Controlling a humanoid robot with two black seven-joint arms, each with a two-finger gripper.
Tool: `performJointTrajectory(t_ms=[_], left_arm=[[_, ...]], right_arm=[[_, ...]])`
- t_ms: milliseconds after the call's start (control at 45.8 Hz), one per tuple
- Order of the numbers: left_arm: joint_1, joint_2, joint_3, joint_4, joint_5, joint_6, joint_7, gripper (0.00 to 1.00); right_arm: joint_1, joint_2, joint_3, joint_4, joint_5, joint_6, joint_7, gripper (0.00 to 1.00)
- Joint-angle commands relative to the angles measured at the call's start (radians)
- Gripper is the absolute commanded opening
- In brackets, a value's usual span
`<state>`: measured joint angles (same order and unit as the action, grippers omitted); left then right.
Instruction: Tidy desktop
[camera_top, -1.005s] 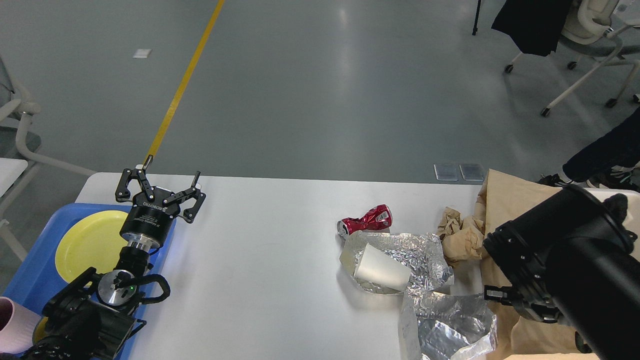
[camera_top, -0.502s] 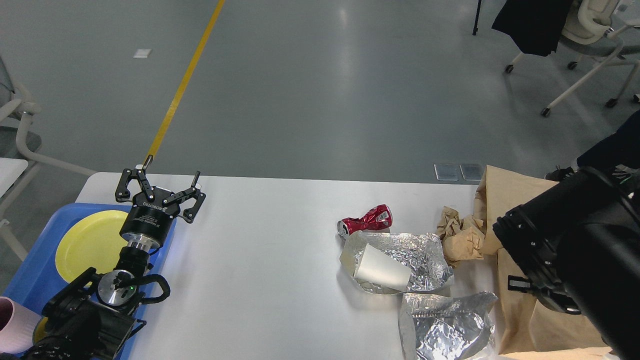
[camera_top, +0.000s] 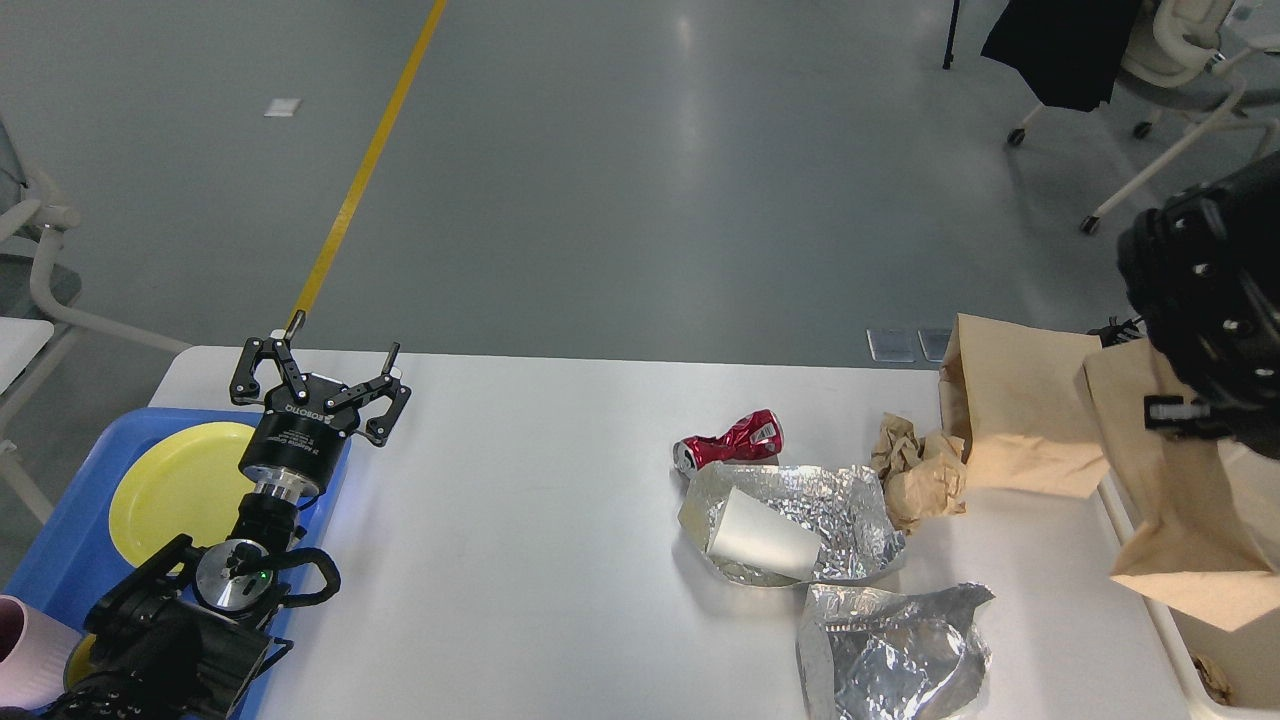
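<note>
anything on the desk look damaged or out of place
Yes. A crushed red soda can lies on its side on the desktop. Just in front, a white paper cup is tipped over on crumpled foil, with another foil wad nearer. Crumpled brown paper sits beside a brown paper bag.

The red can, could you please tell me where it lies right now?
In the head view the red can lies crushed on the desktop, right of centre, just behind the foil holding the white cup.

left fingers (camera_top: 318, 375) spread; right arm (camera_top: 1215, 300) raised
</note>
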<state>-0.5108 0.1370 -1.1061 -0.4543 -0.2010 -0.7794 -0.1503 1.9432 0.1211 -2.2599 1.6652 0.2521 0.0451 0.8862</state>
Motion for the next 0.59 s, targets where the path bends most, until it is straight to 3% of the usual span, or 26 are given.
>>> performJointTrajectory(t_ms=[0,131,568], left_arm=[[0.0,0.001,0.0,0.0,0.0,0.0,0.0,1.0],[0.001,0.003,0.0,0.0,0.0,0.0,0.0,1.0],[0.001,0.003,0.0,-0.001,0.0,0.0,0.0,1.0]], right_arm=[[0.101,0.091,-0.009,-0.001,-0.017,0.091,0.074,0.0],[0.167,0.095,-0.009,-0.008,-0.114,0.104,0.074,0.0],[0.212,0.095,-0.009,-0.027,-0.114,0.093,0.074,0.0]])
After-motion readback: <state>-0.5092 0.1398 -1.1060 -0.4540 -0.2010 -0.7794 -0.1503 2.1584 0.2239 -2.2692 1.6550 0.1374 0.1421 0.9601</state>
